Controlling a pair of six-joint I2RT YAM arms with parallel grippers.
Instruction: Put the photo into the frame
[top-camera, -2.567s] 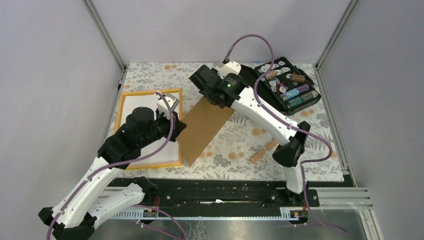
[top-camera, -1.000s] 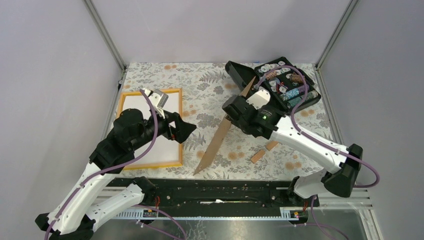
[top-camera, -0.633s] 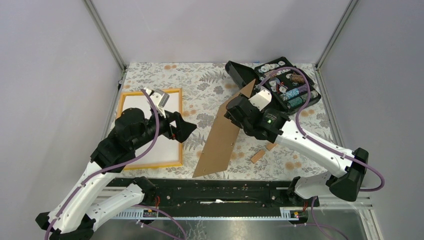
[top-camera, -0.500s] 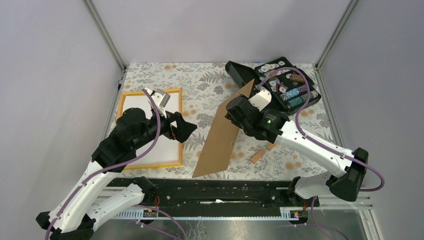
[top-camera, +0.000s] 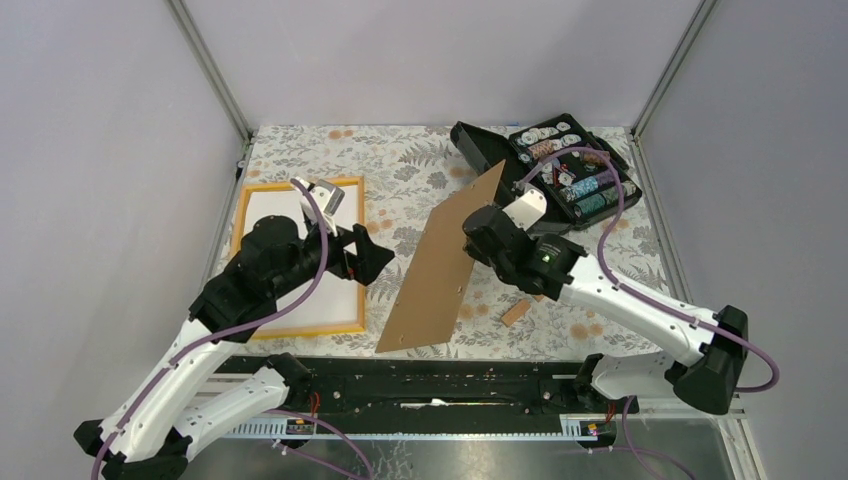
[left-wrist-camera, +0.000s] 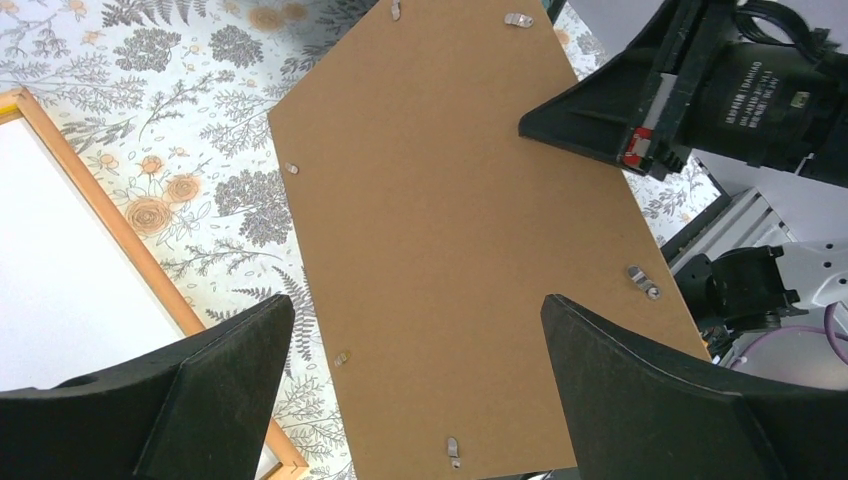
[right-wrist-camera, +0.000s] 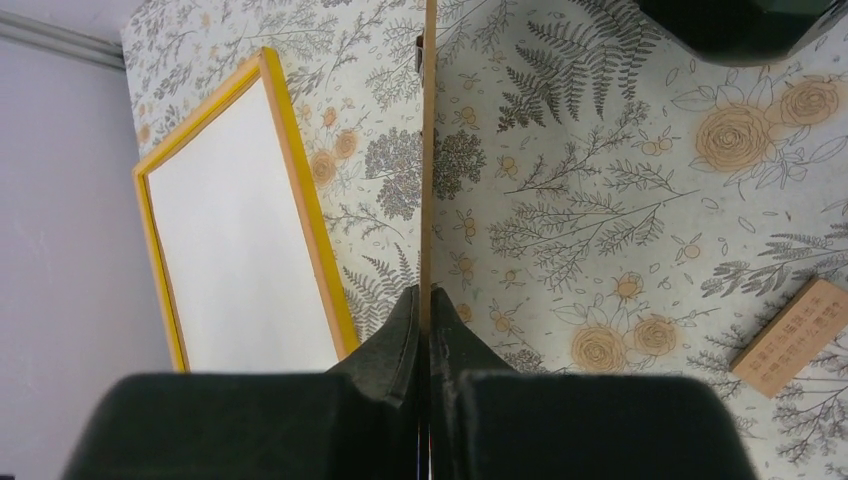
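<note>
Lilac-grey walls (top-camera: 420, 60), smooth and plain, close the cell on three sides, with aluminium posts in the far corners. The table carries a pale cloth (top-camera: 400, 160) printed with grey ferns and orange flowers.

At 9 o'clock on the cloth lies the frame (top-camera: 262, 186), a thin orange-yellow rectangle, flat. Inside its border lies the photo (top-camera: 272, 208), with the plain white back up; its near part is hidden under the left arm.

In the middle stands the backing board (top-camera: 437, 265), brown and matt, a flat rectangle held steeply tilted, its high corner toward 1 o'clock and its low edge toward 6 o'clock. Whether that edge touches the cloth I cannot tell.

At 2 o'clock sits a black case (top-camera: 482, 147), its lid open, with rows of coloured round chips.

The right gripper (right-wrist-camera: 424, 305) has its fingers pressed together on the thin edge of the board. The left gripper (left-wrist-camera: 415, 305) hangs over the 3 o'clock side of the frame, its fingers spread wide and holding nothing, facing the board.

Two small wooden blocks (top-camera: 516, 312) lie at 4 o'clock of the board. Little metal clips (left-wrist-camera: 643, 281) sit along the rim of the board.
</note>
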